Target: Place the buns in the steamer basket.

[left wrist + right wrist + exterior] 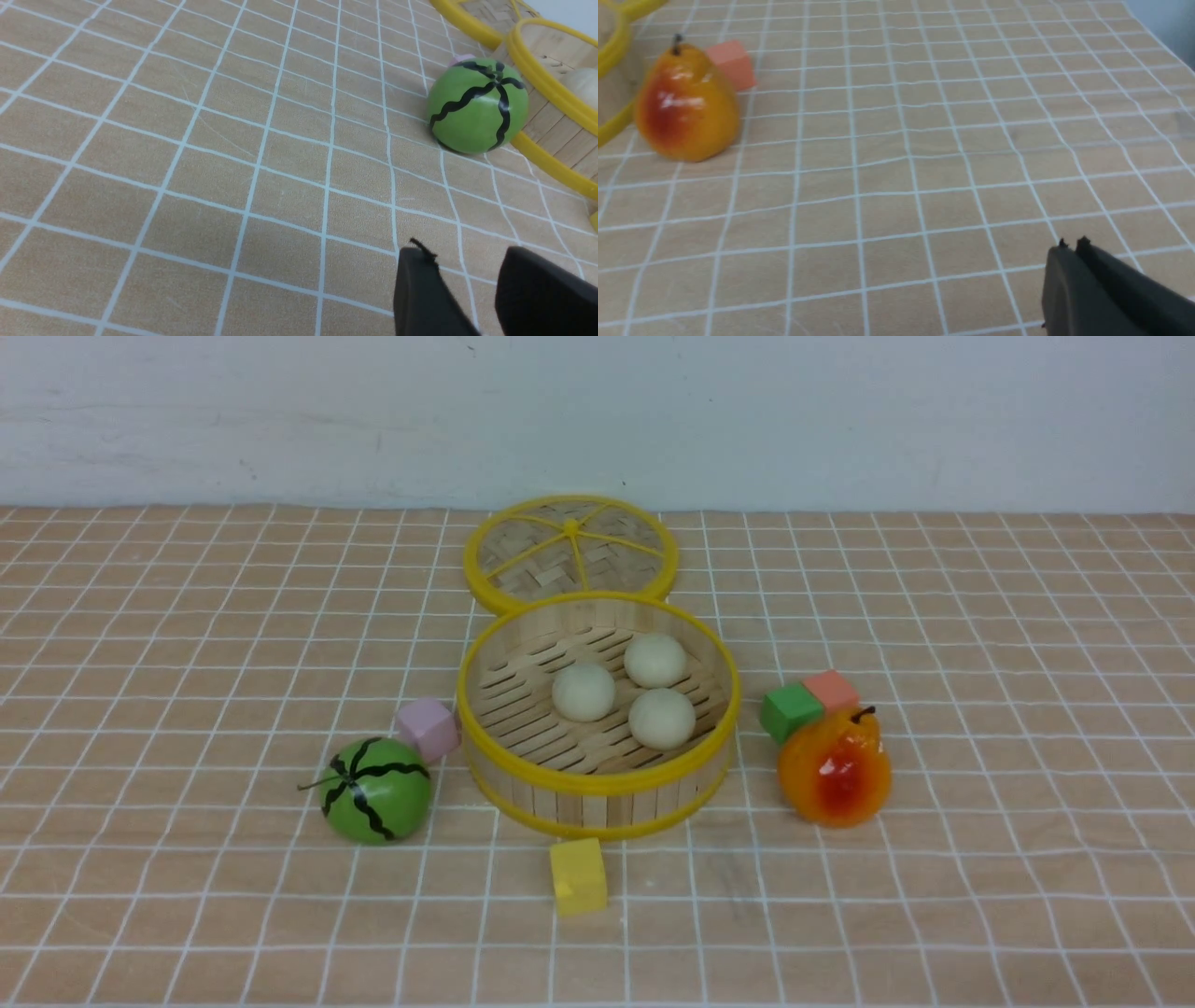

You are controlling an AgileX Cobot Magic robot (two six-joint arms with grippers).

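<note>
Three buns (583,691) are lying inside the steamer basket (597,784) near the table's (187,915) middle. No writing is showing anywhere. The left gripper (467,261) is holding its jaws apart, empty; the right gripper (1071,247) is keeping them pressed together, empty.

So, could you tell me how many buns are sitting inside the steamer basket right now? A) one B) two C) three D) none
C: the front view shows three buns resting on the slatted floor of the steamer basket, with none left on the cloth outside it.
</note>
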